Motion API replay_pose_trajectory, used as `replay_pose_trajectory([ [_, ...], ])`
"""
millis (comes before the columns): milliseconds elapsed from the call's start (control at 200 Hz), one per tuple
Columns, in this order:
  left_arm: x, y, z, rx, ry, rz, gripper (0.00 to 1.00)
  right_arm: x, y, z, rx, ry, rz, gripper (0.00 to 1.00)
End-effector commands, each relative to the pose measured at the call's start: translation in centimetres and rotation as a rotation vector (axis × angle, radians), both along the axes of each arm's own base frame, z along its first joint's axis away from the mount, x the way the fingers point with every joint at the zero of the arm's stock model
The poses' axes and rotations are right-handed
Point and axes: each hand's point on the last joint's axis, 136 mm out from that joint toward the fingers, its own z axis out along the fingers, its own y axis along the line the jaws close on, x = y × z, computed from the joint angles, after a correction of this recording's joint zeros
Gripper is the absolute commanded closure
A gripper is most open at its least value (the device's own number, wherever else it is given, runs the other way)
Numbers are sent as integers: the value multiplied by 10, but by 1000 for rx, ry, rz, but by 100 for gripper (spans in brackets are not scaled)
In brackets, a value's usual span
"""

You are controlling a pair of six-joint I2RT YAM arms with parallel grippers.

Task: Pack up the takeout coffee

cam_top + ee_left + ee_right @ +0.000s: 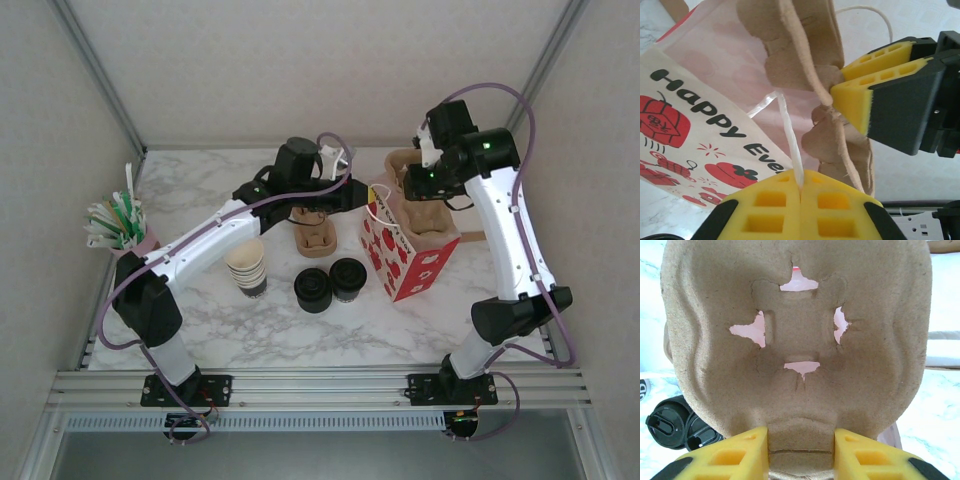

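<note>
Left jaws are closed on the white handle (790, 135) of the paper bag (400, 265); right jaws grip the pulp cup carrier (797, 340) over it; another pulp cup carrier (348, 278) stands on the surface (300, 335)

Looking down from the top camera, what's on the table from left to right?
Pink cup of straws → stack of paper cups → stack of black lids → pulp cup carrier → red-and-white bag.

Place: a robot test cell in a lab, staged as a coffee counter.
Enclosure: plain white walls (330, 60), aluminium frame rails (320, 383).
Bench: marble-patterned bench (250, 330); cabled left arm (200, 250) and right arm (510, 230) bolted to the front rail.
Props: stacked paper cups (247, 268), straws (115, 215), printed gift bag (420, 268), pulp cup carrier (795, 340).
</note>
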Motion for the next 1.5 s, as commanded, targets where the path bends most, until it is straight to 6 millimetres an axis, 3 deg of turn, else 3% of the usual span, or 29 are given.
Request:
replay_pose_trajectory([
  [0, -2, 8, 7, -3, -31, 3, 100, -2, -1, -1, 2, 10, 16, 66],
  [481, -1, 8, 3, -2, -22, 8, 100, -2, 0, -25, -29, 66, 27, 66],
  [881, 0, 7, 3, -10, -18, 10, 100, -3, 16, -22, -97, 26, 84, 66],
  [1136, 0, 6, 2, -11, -17, 6, 100, -5, 14, -34, -126, 57, 75, 66],
  [1262, 0, 6, 2, -10, -18, 6, 100, -4, 3, -41, -167, 72, 31, 66],
  [1497, 0, 8, 2, -5, -18, 11, 100, -2, -1, -36, -159, 45, 17, 67],
])
